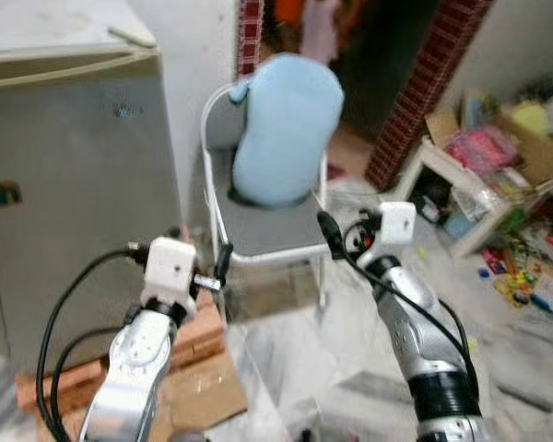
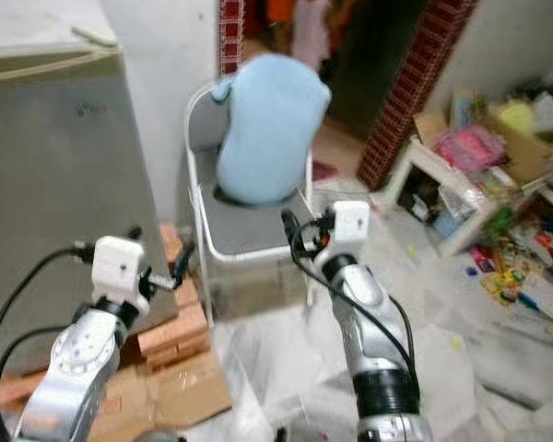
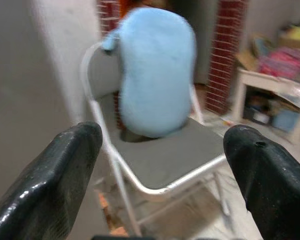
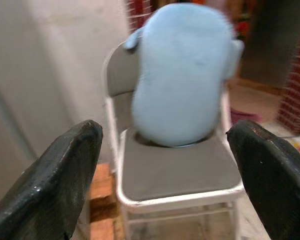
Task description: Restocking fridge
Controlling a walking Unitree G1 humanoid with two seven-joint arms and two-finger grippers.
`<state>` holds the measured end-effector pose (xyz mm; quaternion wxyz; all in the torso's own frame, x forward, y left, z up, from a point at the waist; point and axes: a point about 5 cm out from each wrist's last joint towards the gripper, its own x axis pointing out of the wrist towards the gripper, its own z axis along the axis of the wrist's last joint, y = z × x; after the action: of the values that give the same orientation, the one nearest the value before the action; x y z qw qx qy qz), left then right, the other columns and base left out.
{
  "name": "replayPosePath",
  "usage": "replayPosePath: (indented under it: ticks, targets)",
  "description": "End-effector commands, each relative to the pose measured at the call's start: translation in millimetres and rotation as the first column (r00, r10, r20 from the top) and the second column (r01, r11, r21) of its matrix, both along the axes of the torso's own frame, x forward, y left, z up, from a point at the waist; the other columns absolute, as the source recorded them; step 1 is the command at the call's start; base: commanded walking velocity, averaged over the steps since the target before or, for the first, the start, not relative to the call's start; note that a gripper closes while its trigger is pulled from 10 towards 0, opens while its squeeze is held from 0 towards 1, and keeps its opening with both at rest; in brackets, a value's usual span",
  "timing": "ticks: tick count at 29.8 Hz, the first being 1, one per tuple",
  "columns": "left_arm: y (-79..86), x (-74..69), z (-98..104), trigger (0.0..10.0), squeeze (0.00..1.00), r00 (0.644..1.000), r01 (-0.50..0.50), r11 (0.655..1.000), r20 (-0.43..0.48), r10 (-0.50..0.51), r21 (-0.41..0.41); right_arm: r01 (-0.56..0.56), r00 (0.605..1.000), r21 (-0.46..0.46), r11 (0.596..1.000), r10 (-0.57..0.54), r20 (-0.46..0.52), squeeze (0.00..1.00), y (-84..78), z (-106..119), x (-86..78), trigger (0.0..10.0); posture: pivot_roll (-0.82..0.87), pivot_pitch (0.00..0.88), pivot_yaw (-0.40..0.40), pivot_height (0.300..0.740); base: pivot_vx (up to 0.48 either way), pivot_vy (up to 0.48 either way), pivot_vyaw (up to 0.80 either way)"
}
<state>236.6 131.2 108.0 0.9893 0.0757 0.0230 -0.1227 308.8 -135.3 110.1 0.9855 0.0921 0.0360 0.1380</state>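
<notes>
here, closed grey fridge (image 1: 74, 184), pale blue cushion (image 1: 286, 129) on chair (image 1: 267, 235), both jaws open, empty

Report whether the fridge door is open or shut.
Shut: the fridge shows an unbroken grey front, flush under its top edge, with no interior visible.

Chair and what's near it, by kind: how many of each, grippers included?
Chair: 1
Light blue cushion on the seat: 1
Fridge, door shut: 1
Grippers, both open and empty: 2, left gripper and right gripper
Total: 5
</notes>
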Motion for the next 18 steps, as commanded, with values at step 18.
replayPosePath:
  ticks: [18]
  targets:
    - [-11.6,-0.6,7.7,10.0,0.00,0.997,0.074,0.997,0.037,-0.073,-0.028,0.035,0.999,-0.016,0.999,-0.035,-0.020,0.00,-11.9,-4.6,0.3,10.0,0.09,0.000,-0.079,0.740,0.000,-0.093,-0.62]
